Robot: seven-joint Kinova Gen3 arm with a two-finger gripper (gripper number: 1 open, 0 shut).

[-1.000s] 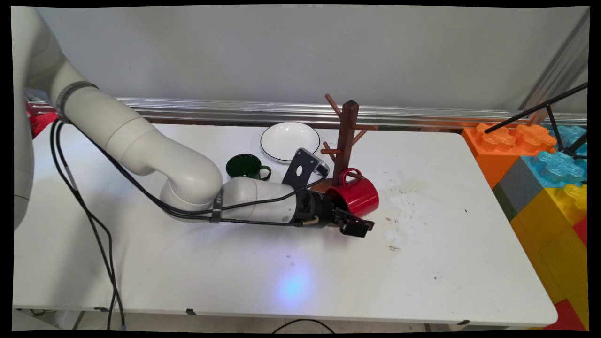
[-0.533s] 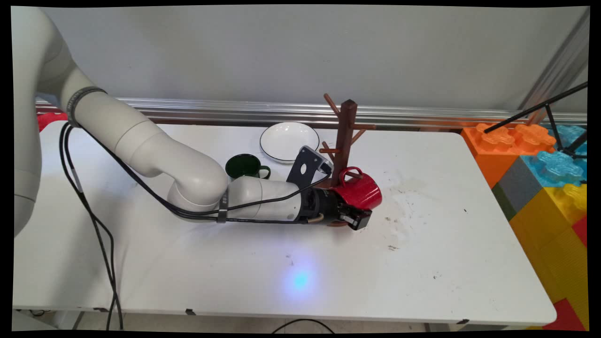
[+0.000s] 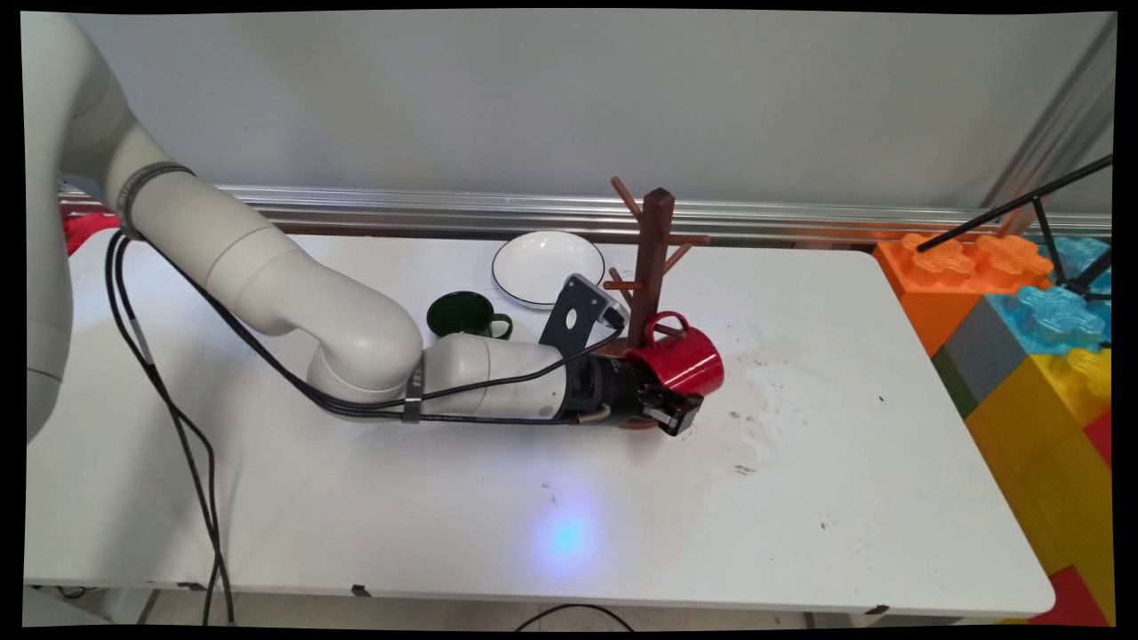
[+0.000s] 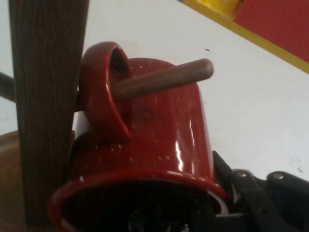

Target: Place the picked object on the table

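Main view: the gripper (image 3: 669, 411) lies low over the desk (image 3: 800, 498), its jaws closed on the rim of a red mug (image 3: 680, 360), one finger inside the mouth and one outside. The mug hangs tilted at the foot of a wooden mug tree (image 3: 653, 258), its handle threaded over a low peg. Just behind the arm stands a green mug (image 3: 464, 314), and beyond that a white plate (image 3: 547, 265); coloured blocks (image 3: 1031, 338) are stacked off the desk's right end. Hand view: the peg (image 4: 164, 79) passes fully through the red mug's handle (image 4: 104, 92), which sits close against the trunk (image 4: 46, 106); the mug's mouth faces the camera. Judgement: with the handle this far onto the peg, the grip should be kept steady on the rim and any motion kept along the peg's line, since sideways pull would lever the tree over. Count: two mugs, one plate, one mug tree, one gripper.
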